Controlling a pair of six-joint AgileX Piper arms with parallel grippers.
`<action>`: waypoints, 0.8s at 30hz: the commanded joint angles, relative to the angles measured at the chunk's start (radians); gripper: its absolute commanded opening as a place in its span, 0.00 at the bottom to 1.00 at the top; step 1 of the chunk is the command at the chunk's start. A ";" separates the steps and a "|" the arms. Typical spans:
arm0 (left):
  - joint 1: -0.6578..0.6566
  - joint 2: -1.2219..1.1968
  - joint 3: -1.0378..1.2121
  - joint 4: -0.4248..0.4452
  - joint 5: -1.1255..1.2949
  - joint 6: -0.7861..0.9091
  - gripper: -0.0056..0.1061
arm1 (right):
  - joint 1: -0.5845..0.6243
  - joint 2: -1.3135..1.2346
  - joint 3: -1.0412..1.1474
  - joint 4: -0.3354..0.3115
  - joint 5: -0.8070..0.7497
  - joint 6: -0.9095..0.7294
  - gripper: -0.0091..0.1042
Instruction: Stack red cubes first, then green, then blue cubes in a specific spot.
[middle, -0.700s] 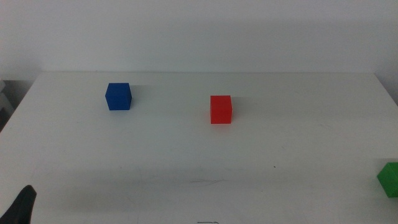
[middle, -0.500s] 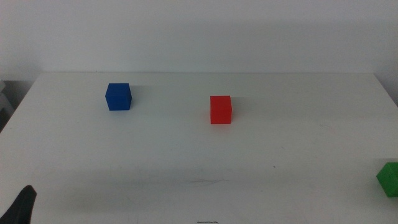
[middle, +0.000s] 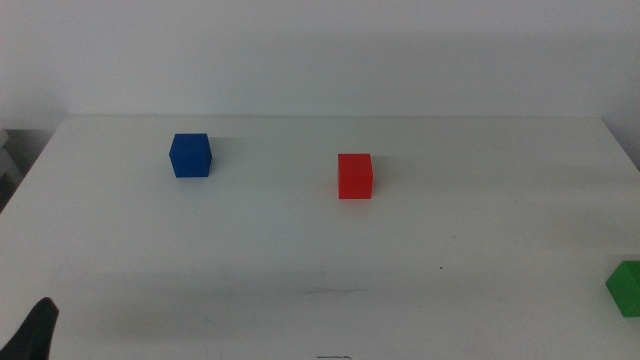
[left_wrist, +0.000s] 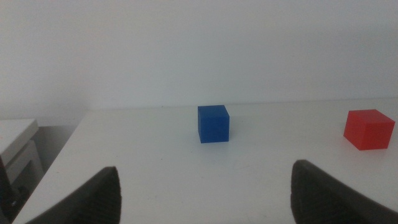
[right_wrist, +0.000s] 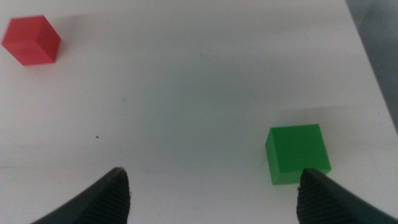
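The red cube (middle: 355, 175) sits near the middle of the white table, also in the left wrist view (left_wrist: 369, 129) and the right wrist view (right_wrist: 32, 40). The blue cube (middle: 190, 155) sits at the far left, also in the left wrist view (left_wrist: 213, 124). The green cube (middle: 626, 288) sits at the near right edge, also in the right wrist view (right_wrist: 297, 154). My left gripper (left_wrist: 205, 183) is open and empty, raised at the near left corner (middle: 35, 335), well short of the blue cube. My right gripper (right_wrist: 214, 186) is open and empty, high above the table, well short of the green cube and out of the middle view.
The table (middle: 320, 260) ends close to the right of the green cube, where its edge (right_wrist: 367, 56) drops to a dark floor. A pale box-like object (left_wrist: 15, 146) stands off the table's left side. A white wall backs the table.
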 joint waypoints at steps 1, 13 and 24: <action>-0.005 -0.019 -0.003 -0.011 -0.077 -0.007 0.89 | 0.003 0.047 -0.045 -0.001 -0.038 0.001 0.89; -0.005 -0.019 -0.003 -0.011 -0.077 -0.007 0.89 | 0.003 0.129 -0.063 0.011 -0.011 0.005 0.89; -0.005 -0.019 -0.003 -0.011 -0.077 -0.007 0.89 | 0.142 0.441 -0.352 0.108 0.158 0.094 0.89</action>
